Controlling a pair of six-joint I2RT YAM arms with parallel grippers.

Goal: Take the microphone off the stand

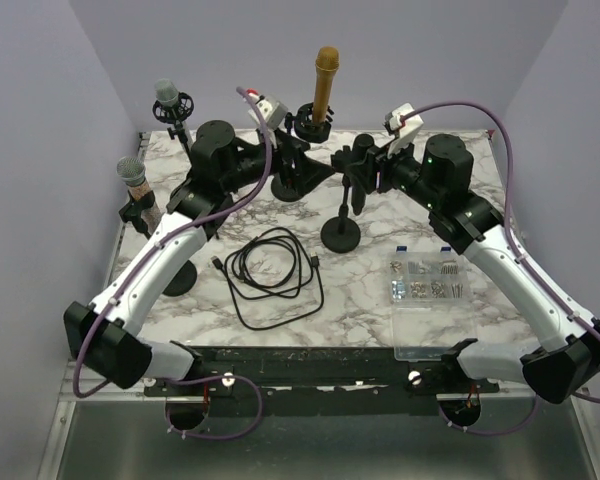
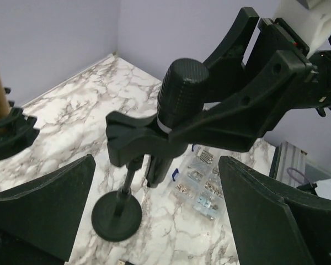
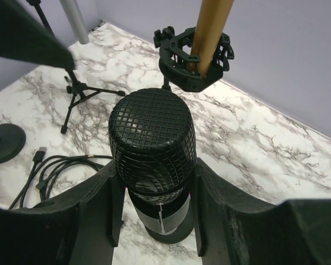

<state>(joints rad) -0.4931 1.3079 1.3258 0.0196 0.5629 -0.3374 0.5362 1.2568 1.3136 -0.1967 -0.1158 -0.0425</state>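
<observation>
**Right arm's got the mic pinched, left one just gaping**

The right gripper (image 3: pixel 153 210) is clamped on the black microphone with the mesh-grille head (image 3: pixel 151 143). One finger presses each side of the body just under the grille, and the mic stands upright between them.

It sits over the black round-base stand (image 2: pixel 117 215) in the middle of the white marble tabletop (image 1: pixel 380 300). The fingers hide the clip, so I can't tell if the mic is actually seated in it.

The left gripper (image 2: pixel 155 165) is spread wide with nothing in it, facing the mic from the other side and close to it.

Behind them is a gold microphone (image 1: pixel 325 80) in a black shock mount. A coiled black cable (image 1: pixel 275 270) lies near the front, and a clear plastic box of screws (image 1: pixel 428 280) sits to the right.
</observation>
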